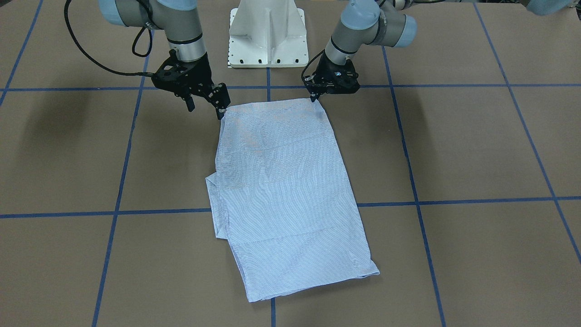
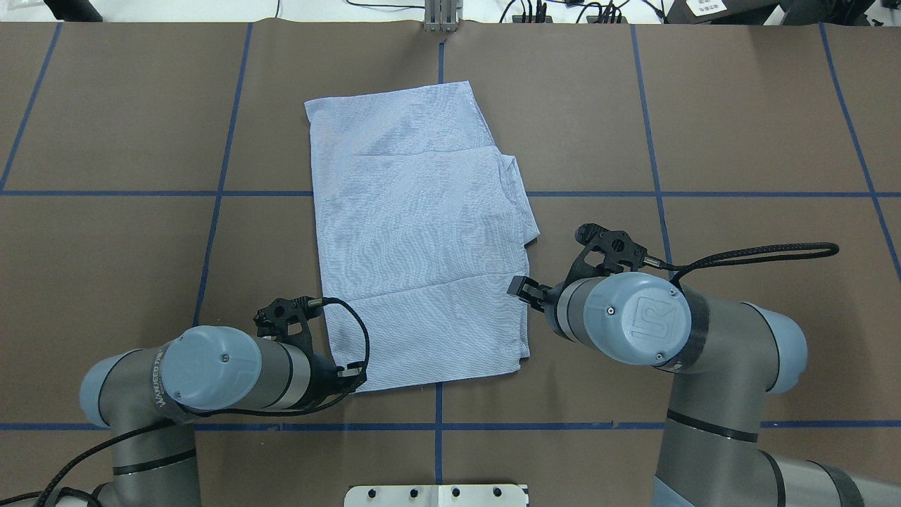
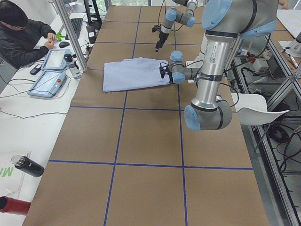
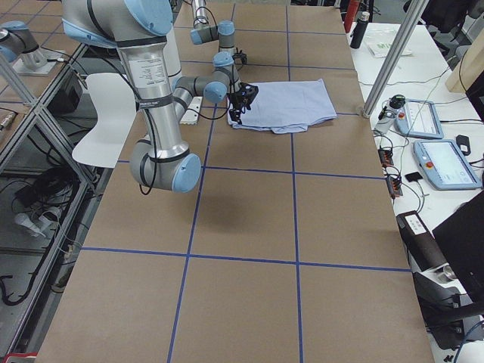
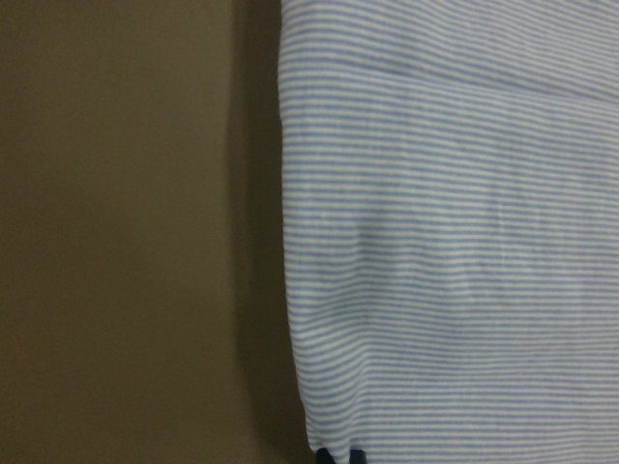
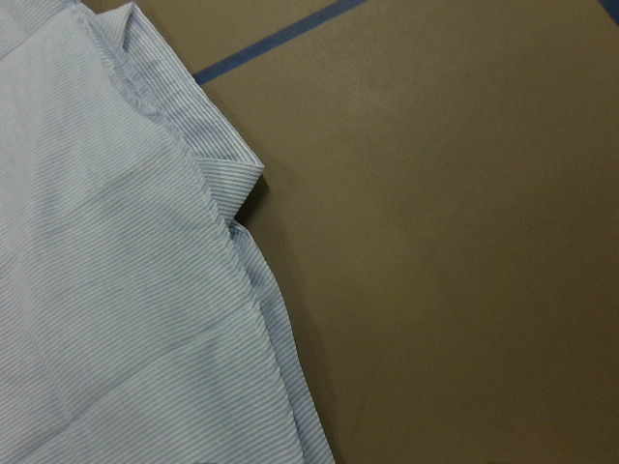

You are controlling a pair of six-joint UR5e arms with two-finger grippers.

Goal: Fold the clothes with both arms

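Left pincer point(image 1: 313, 97) at shirt point(image 2: 415, 239) corner, 7 o'clock in overhead view; it is shut. Right pincer point(image 1: 205, 109) spread wide, by shirt's 4 o'clock edge. Shirt lies folded flat, centre of bench point(image 2: 704, 105).

Even bright overhead light, soft diffuse shadows, left wrist view dim and blurry

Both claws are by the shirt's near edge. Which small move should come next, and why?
Probably shut the right claw on the near corner of the shirt. Its jaws stand apart, one finger beside that corner; the left claw is at the other near corner. The shirt lies flat and long, so another fold likely needs both corners held.
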